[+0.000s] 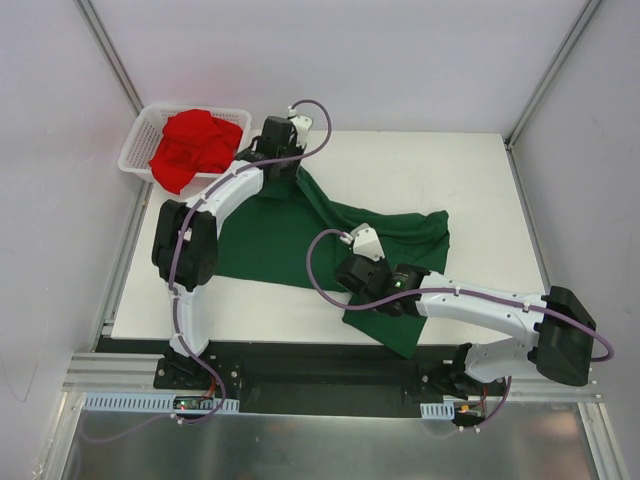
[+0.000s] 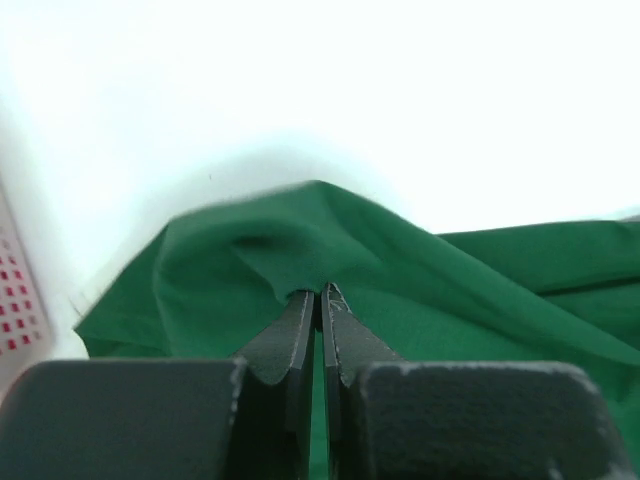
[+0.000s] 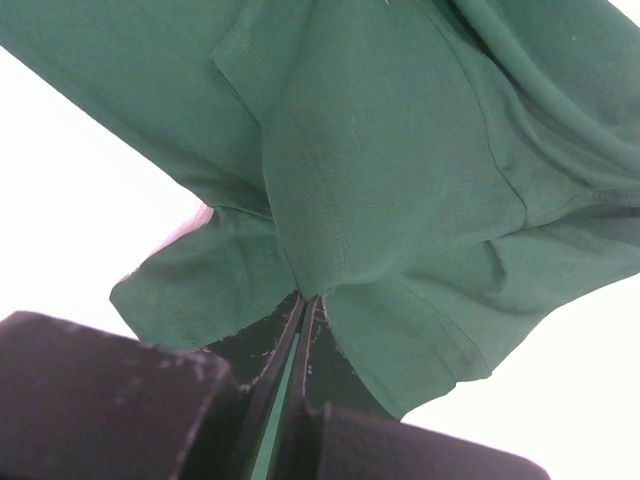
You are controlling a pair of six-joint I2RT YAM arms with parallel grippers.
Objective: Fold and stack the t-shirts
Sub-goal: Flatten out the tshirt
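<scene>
The dark green t-shirt (image 1: 300, 235) lies spread and rumpled across the white table (image 1: 450, 170). My left gripper (image 1: 283, 165) is at the shirt's far left corner, shut on a pinch of green cloth (image 2: 300, 250) that bunches at its tips (image 2: 321, 292). My right gripper (image 1: 352, 283) is near the front edge, shut on a fold of the same green t-shirt (image 3: 400, 180), which hangs over its closed tips (image 3: 309, 300). The bright red t-shirt (image 1: 195, 145) sits crumpled in the basket at the far left.
The white mesh basket (image 1: 140, 140) stands at the table's far left corner, close to my left arm; its wall (image 2: 20, 290) shows at the left edge of the left wrist view. White walls enclose the table on three sides.
</scene>
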